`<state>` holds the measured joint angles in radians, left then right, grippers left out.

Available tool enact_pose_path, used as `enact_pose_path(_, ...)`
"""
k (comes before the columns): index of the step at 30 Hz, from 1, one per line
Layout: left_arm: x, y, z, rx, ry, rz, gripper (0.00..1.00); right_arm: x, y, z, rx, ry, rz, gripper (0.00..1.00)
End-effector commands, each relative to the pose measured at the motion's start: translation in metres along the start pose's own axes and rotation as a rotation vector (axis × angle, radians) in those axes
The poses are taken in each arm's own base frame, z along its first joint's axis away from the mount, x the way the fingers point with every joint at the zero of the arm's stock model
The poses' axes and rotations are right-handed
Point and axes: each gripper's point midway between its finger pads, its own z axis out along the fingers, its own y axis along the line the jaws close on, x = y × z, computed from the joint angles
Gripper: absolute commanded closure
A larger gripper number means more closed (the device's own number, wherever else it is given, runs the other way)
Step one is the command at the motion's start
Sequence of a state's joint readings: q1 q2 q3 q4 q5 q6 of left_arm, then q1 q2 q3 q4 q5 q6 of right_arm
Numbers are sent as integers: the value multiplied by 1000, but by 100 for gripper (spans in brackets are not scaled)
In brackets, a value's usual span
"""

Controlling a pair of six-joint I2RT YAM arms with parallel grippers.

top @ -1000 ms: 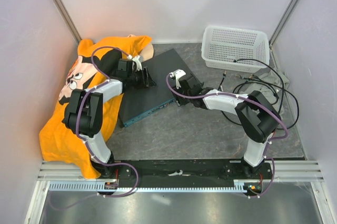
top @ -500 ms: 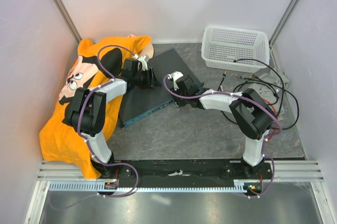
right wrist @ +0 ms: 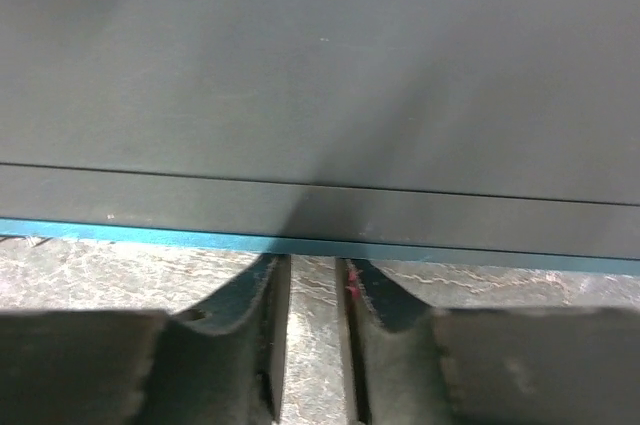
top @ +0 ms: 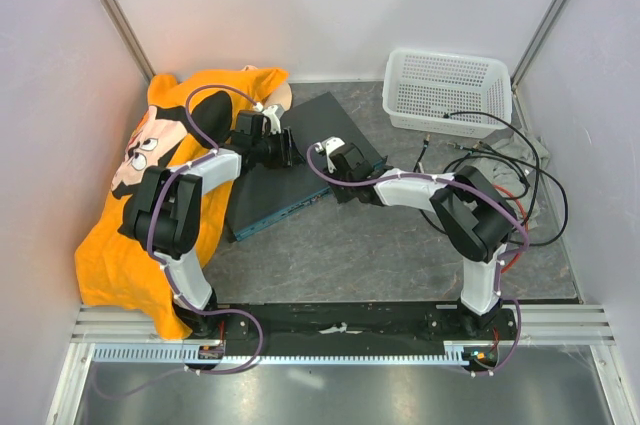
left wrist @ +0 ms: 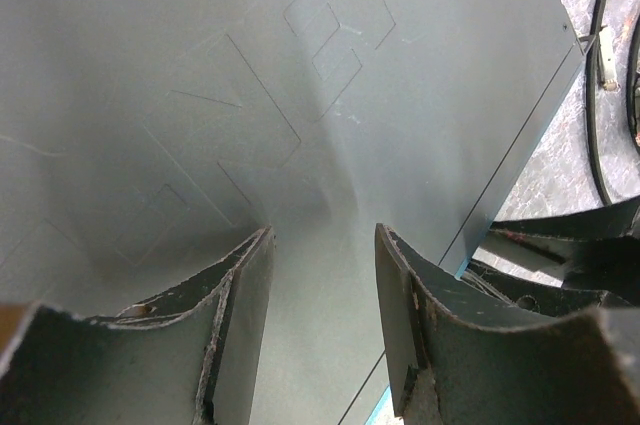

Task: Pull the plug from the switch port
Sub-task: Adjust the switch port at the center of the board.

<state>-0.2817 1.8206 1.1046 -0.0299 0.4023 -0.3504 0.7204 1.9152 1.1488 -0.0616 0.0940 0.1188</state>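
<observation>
The switch (top: 290, 185) lies flat left of the middle, dark blue-grey on top, with a teal front edge (right wrist: 150, 233). My left gripper (top: 289, 151) is over the switch's top (left wrist: 300, 75), jaws open and empty (left wrist: 322, 245). My right gripper (top: 331, 174) is at the front edge; its fingertips (right wrist: 312, 270) reach the teal edge with a narrow gap, and only floor shows between them. No plug shows in the sockets; my right gripper hides that part of the front face. Black cables (top: 500, 160) lie at the right, with a loose cable end (left wrist: 603, 45) on the floor.
A white mesh basket (top: 447, 90) stands at the back right. An orange printed shirt (top: 160, 165) lies along the left, over the switch's far left corner. The coiled cables fill the floor right of my right arm. Walls close in on both sides.
My right gripper has moved down at the switch's front edge. My left gripper has shifted right over the switch's top, then held still.
</observation>
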Motion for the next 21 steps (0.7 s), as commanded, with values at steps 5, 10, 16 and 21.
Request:
enact_pose_path(5,76,31,4,-114,237,-36,46,-49,9,-3,-89,-216,-35,95)
enact_pose_path(10,82,32,2,-117,249,-36,46,-38,16,-7,-133,-240,-20,100)
enact_pose_path(16,91,40,9,-135,279,-39,46,-1,16,-16,-146,-184,-31,100)
enact_pose_path(21,89,39,13,-139,280,-35,46,23,16,-28,-148,-154,-32,100)
